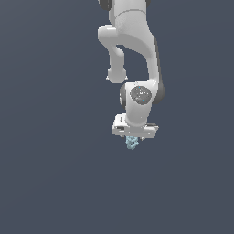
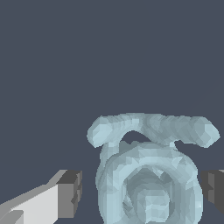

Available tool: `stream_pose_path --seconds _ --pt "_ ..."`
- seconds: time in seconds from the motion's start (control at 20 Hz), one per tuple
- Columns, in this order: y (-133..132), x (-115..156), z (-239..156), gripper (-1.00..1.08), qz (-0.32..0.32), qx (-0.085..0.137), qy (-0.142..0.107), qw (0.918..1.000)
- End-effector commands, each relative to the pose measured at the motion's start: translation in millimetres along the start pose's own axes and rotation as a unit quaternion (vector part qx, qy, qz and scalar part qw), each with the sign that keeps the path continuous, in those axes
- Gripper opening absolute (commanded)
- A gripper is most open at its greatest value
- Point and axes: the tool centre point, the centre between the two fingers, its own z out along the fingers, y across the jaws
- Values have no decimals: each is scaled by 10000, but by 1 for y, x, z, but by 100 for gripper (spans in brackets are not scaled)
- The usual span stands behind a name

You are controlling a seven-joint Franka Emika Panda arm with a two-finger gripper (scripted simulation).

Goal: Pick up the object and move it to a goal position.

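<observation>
The object (image 1: 132,143) is a tiny pale light-blue knobbly figurine, seen just under the white hand of the arm in the exterior view. In the wrist view the object (image 2: 148,175) fills the space between my two dark finger pads (image 2: 71,193). My gripper (image 2: 141,189) straddles it with the jaws apart. One pad stands a small gap away from the figurine's side. The other pad sits right at its opposite edge. In the exterior view my gripper (image 1: 133,138) points down and its fingertips are mostly hidden behind the hand and the figurine.
The white arm (image 1: 137,55) rises from the gripper toward the top of the exterior view. The surroundings are a plain dark blue-grey surface (image 1: 55,160) with no other objects in view.
</observation>
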Motion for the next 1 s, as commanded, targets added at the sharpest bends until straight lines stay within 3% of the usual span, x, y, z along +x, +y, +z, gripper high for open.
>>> stream_pose_path --seconds 0.0,0.1,0.15,0.95 --pt "0 1 5 100 3 1 8 10000" --pt "0 1 6 100 3 1 8 10000" --pt "0 1 6 -100 3 1 8 10000" --pt "3 5 -6 -100 3 1 8 10000"
